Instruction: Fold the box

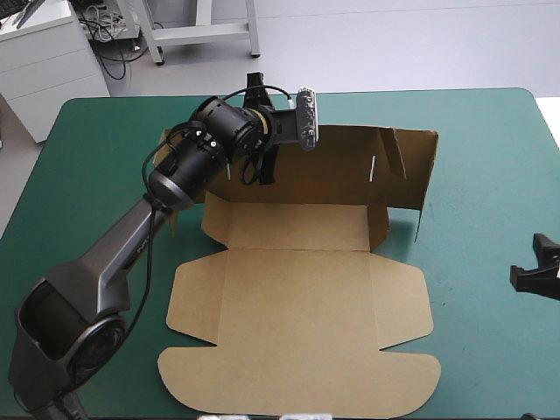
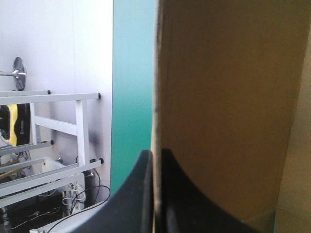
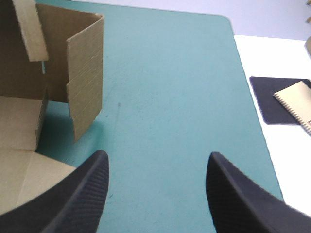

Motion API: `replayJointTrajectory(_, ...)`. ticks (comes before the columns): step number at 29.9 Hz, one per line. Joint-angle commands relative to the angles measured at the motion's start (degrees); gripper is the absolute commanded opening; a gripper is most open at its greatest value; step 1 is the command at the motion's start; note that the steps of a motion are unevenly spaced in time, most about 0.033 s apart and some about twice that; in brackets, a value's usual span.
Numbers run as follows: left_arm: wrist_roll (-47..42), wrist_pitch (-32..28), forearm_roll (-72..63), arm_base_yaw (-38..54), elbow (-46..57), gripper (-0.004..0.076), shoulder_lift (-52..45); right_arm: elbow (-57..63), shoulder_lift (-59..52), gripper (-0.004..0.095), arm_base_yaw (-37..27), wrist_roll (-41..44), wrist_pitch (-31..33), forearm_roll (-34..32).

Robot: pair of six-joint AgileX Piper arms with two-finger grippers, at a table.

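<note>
**Two Walls Up, Tucking Left to Do**

Found the box (image 1: 297,297) at the middle of the teal-green cover (image 1: 472,157), with its lid panel (image 1: 297,350) flat toward the robot. Noted the far wall (image 1: 332,171) upright and the right-hand wall (image 1: 424,171) raised beside it, end flap loose rather than tucked. Caught the left gripper (image 2: 154,194) pressed nearly together on the far wall's top edge, board pinched between the black fingers (image 2: 131,204). Saw the right gripper (image 3: 156,160) spread wide and empty near the table's right edge, well apart from the box. Judged the fold under halfway: remaining walls and all tucking not yet done. Could not tell the left wall's state behind the arm.
</note>
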Motion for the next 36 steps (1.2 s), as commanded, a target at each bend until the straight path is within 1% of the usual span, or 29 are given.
replayJointTrajectory(1, -4.77, -4.24, 4.9, -3.22, 1.94, -0.0033, -5.56, -4.23, 2.27, 0.0531, -0.19, 0.03, -4.23, -4.44)
replayJointTrajectory(3, -6.89, -5.13, 6.5, -4.4, 4.7, -0.0033, -6.42, -5.25, 3.36, 0.0531, -0.19, 0.03, -4.35, -4.34)
replayJointTrajectory(8, -13.88, -10.87, 13.37, -7.69, 16.07, -0.0033, -9.43, -7.0, 6.95, 0.0531, -0.19, -0.5, -4.52, -4.38)
replayJointTrajectory(10, -18.02, -13.87, 17.36, -9.01, 20.56, -0.0033, -10.95, -7.68, 8.41, 0.0531, -0.19, -0.5, -4.82, -6.76)
replayJointTrajectory(14, -26.9, -17.28, 25.37, -11.62, 26.84, -0.0033, -13.18, -11.41, 11.49, 0.0507, -0.19, -0.39, -5.07, -10.35)
replayJointTrajectory(20, -33.98, -17.72, 35.41, -15.07, 33.24, -0.0033, -14.14, -21.51, 18.65, 0.0505, -0.19, -3.35, -5.61, -11.41)
replayJointTrajectory(23, -40.93, -17.72, 41.71, -16.11, 35.68, -0.0033, -14.25, -27.01, 23.51, 0.0504, -0.19, -5.53, -4.69, -11.44)
replayJointTrajectory(27, -49.42, -17.18, 49.09, -16.49, 37.95, -0.0033, -14.25, -32.74, 29.29, 0.0504, -0.47, -8.16, -4.42, -9.39)
replayJointTrajectory(29, -54.09, -16.69, 53.14, -16.58, 39.39, -0.0033, -14.25, -35.4, 32.41, 0.0505, -3.02, -10.2, -4.67, -6.27)
replayJointTrajectory(31, -56.11, -16.84, 56.06, -16.58, 40.93, -0.0032, -14.25, -37.83, 35.58, 0.0504, -6.86, -13.18, -5.35, -1.1)
replayJointTrajectory(33, -56.27, -16.99, 56.58, -16.58, 41.62, -0.0032, -14.25, -39.76, 38.42, 0.0504, -12.01, -16.24, -5.75, 5.5)
replayJointTrajectory(36, -56.35, -17.13, 56.37, -16.58, 42.02, -0.0032, -14.25, -42.0, 42.68, 0.0504, -20.29, -20.7, -6.72, 18.55)
